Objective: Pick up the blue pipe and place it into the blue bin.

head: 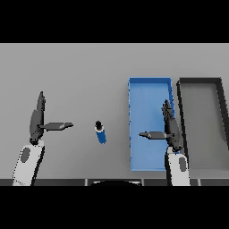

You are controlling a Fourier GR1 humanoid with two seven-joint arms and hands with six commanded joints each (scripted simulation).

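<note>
A short blue pipe [101, 132] with a dark end is seen centre-frame; the open blue bin [150, 96] is set right of it, apart.

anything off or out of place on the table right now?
Nothing stands out. The short blue pipe with a dark end lies on the grey table, slightly askew and untouched, between the open left hand and the shallow blue bin. The open right hand shows over the bin; a dark grey bin sits beside it.

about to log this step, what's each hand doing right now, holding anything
left hand: open, holding nothing.
right hand: open, holding nothing, over the blue bin.
</note>
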